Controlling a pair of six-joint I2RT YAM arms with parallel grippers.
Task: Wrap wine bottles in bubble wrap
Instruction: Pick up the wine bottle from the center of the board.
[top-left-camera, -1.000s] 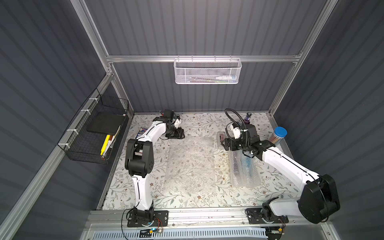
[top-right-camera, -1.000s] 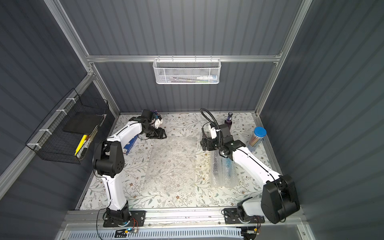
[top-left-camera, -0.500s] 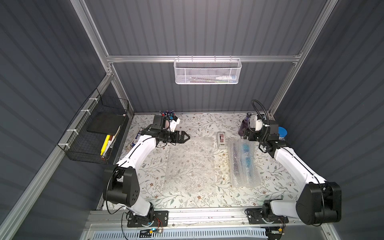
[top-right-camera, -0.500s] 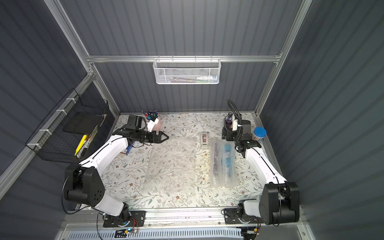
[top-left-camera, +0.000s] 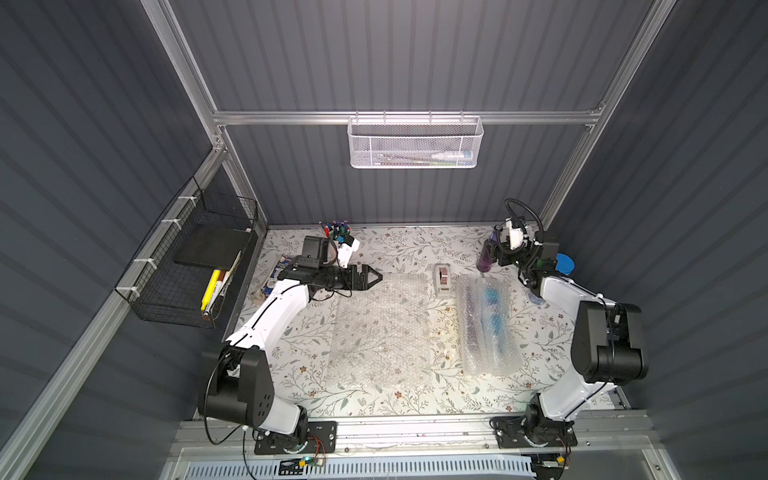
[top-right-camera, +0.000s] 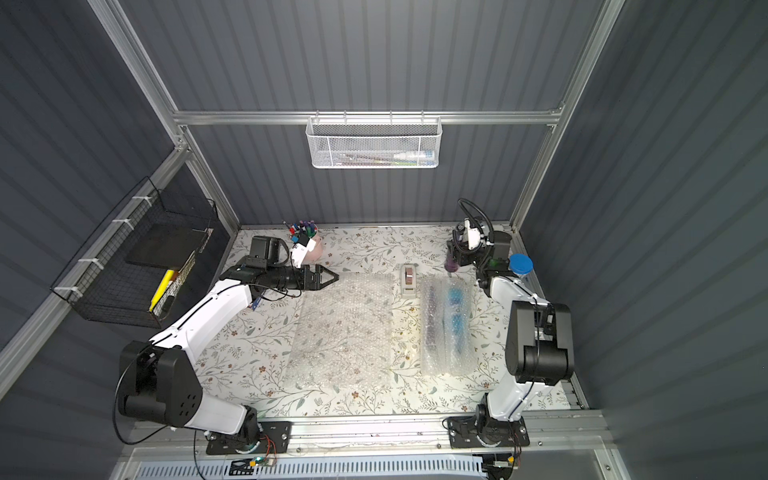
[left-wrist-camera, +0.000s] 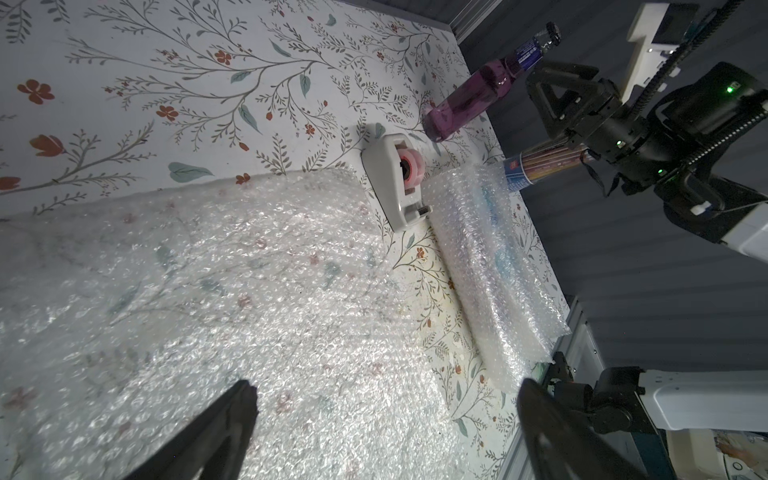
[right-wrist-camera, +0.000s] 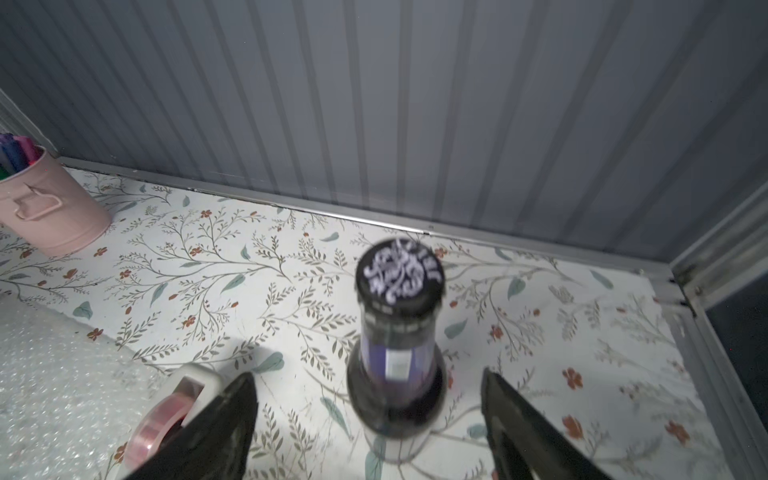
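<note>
Left arm (top-left-camera: 276, 313) reaching from near-edge base toward far side, forearm lying nearly level, wrist turning toward robot's right. Left gripper (top-left-camera: 375, 277) hovering, pointing inward, jaws standing wide apart, dark tapering fingers (left-wrist-camera: 226, 419) showing in wrist view. Right arm (top-left-camera: 559, 293) folding at raised elbow, forearm stretching toward far right corner. Right gripper (right-wrist-camera: 368, 399) angling downward toward far side, jaws standing well apart.

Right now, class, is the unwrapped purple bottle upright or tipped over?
Upright: the purple bottle stands on its base, with its dark cap pointing up.
</note>
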